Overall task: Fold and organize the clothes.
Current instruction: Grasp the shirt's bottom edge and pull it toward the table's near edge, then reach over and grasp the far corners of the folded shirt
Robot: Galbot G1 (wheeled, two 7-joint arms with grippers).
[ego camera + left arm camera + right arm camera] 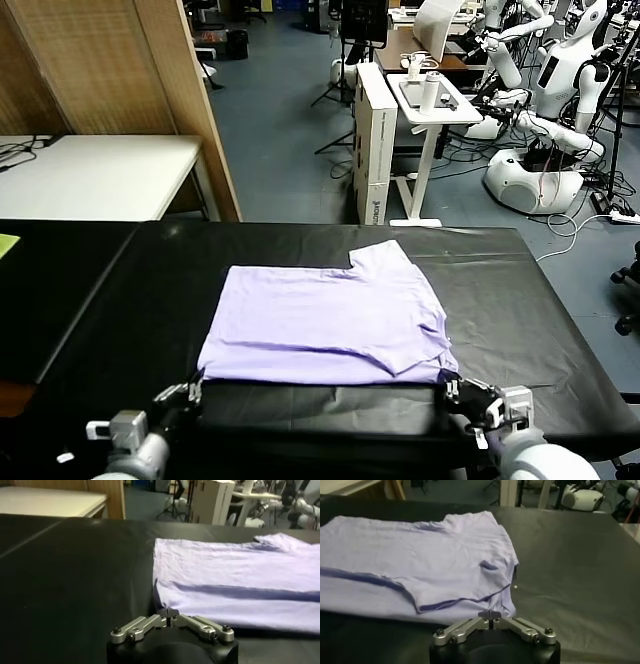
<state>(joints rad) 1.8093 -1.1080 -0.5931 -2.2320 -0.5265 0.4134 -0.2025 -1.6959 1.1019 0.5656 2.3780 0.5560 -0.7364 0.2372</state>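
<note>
The light lavender T-shirt [325, 325] lies flat on the black table [520, 300], folded into a rough rectangle with one sleeve at the far right. No graphic shows. My left gripper [193, 390] is at the shirt's near left corner, its fingers pinched together on the hem; in the left wrist view the gripper [170, 614] meets the shirt [235, 575] at that corner. My right gripper [452, 388] is at the near right corner, shut on the hem; in the right wrist view the gripper [490, 615] touches the shirt [420, 555] there.
Bare black tabletop surrounds the shirt on all sides. A white table [90, 175] and a wooden partition [150, 90] stand at the back left. Cardboard boxes [372, 140], a small white stand and other robots stand on the floor beyond the far edge.
</note>
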